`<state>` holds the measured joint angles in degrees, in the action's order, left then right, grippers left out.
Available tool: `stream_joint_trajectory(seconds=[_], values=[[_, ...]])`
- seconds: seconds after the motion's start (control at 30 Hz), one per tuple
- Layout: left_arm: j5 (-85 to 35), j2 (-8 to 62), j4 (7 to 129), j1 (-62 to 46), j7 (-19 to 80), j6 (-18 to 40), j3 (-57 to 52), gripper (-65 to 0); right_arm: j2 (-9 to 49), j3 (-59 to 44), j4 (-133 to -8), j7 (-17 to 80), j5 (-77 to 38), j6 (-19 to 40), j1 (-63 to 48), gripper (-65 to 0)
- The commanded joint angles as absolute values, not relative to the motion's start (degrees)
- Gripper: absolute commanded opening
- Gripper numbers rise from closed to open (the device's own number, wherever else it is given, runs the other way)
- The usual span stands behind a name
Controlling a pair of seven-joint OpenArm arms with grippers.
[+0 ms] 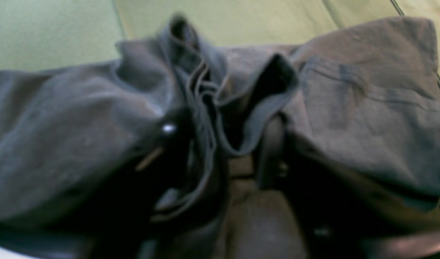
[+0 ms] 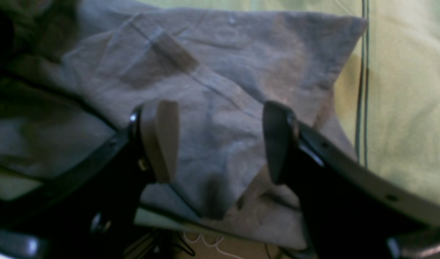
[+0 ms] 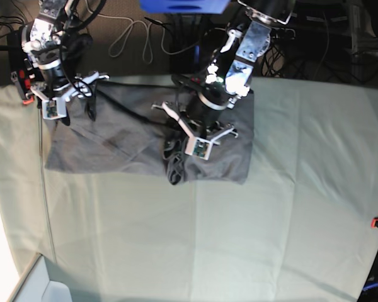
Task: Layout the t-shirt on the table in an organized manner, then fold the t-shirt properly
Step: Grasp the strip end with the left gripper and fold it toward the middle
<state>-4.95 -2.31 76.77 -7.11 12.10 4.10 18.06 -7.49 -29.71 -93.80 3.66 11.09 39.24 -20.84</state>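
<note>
Base view: we find the t-shirt [image 3: 132, 135] lying at the far edge of the table [image 3: 239, 239], part-spread, with a bunched ridge mid-cloth. Laying out is in hand, we judge. The left gripper [image 3: 176, 151] sits in that bunch; whether its jaws pinch cloth we cannot tell. The right gripper [image 2: 220, 144] hovers over a corner, jaws parted, empty. Next: flatten the ridge. Cables [image 3: 135, 34] lie beyond the table.

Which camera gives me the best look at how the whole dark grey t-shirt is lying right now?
The base view: it shows the whole dark grey fabric t-shirt spread on the pale green cloth-covered table, bunched near its middle. The left wrist view shows bunched folds with flatter cloth on both sides; the right wrist view shows one flat corner.
</note>
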Motion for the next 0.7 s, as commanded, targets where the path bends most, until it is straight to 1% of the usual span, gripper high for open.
stream_joint_trajectory(seconds=[0.0, 0.07, 0.23, 0.4, 0.53, 0.67], values=[[-5.1, -2.6, 78.1, -6.9, 10.5, 4.6, 19.6, -30.6, -7.3, -29.9, -94.7, 2.1, 10.1, 40.0, -20.1, -27.6], [-5.4, -2.5, 78.6, -7.1, 10.3, 4.7, 21.2, -28.2, -7.3, -30.8, -94.7, 2.1, 10.1, 40.0, -19.5, -27.5], [-5.3, -2.5, 82.7, -9.0, 10.3, 4.8, 21.5, -28.3, -7.3, -35.0, -94.5, 2.9, 10.1, 40.0, -16.0, -27.4], [-7.2, 0.8, 86.0, -9.5, 10.3, 4.7, 17.2, -28.3, -6.3, -37.9, -94.5, 10.7, 10.1, 40.0, -12.0, -27.4], [-12.0, 2.5, 85.6, -9.5, 10.8, 4.7, 13.2, -28.3, -5.1, -38.4, -93.3, 15.9, 10.1, 40.0, -9.4, -27.3], [-15.4, 2.6, 82.1, -9.5, 10.9, 4.9, 12.9, -28.3, -4.0, -37.9, -91.8, 20.1, 10.1, 40.0, -7.3, -27.3]])
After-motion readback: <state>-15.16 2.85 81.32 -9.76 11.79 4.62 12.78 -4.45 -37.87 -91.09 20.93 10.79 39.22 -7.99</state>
